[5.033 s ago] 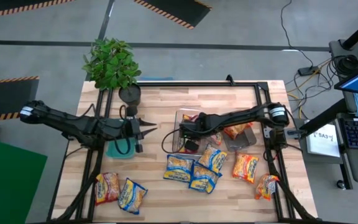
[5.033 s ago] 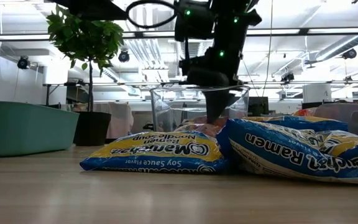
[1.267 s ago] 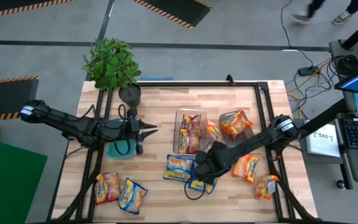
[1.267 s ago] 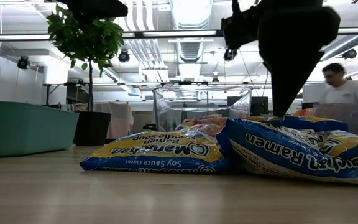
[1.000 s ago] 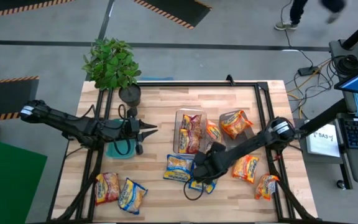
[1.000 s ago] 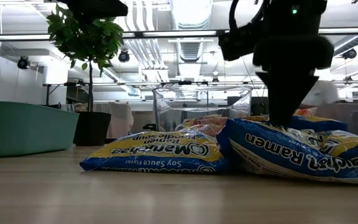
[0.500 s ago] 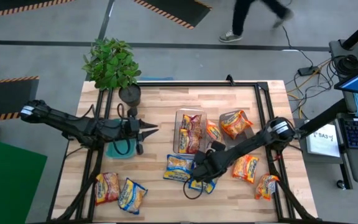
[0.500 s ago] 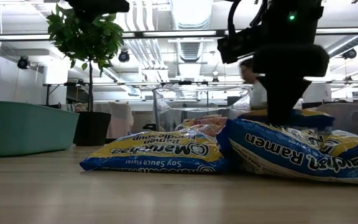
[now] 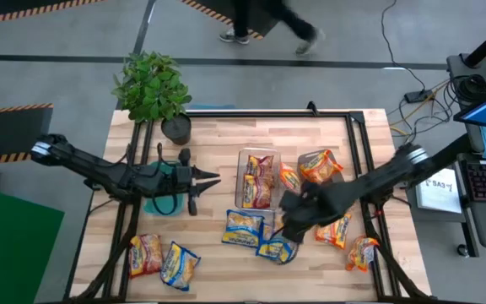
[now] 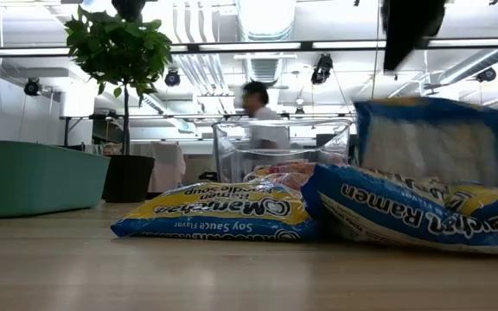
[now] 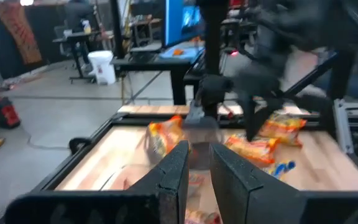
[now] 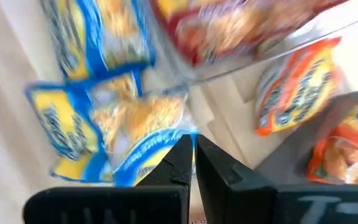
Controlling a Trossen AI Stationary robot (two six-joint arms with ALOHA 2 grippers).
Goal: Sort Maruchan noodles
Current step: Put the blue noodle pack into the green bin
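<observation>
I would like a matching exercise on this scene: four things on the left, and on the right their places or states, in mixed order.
Things:
1. blue-edged packet
2. clear bin
3. potted plant
4. left gripper

Places or states:
A. at the table's far left corner
B. pinched by the right gripper
C. at mid-table, holding maroon-edged packets
D. hovers over the teal bin

Pairs: 1-B, 2-C, 3-A, 4-D

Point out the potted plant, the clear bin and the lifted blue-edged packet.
potted plant (image 9: 151, 84), high view, on the leaves.
clear bin (image 9: 245, 157), high view, on its far rim.
blue-edged packet (image 10: 429, 138), low view, on its pale middle.
</observation>
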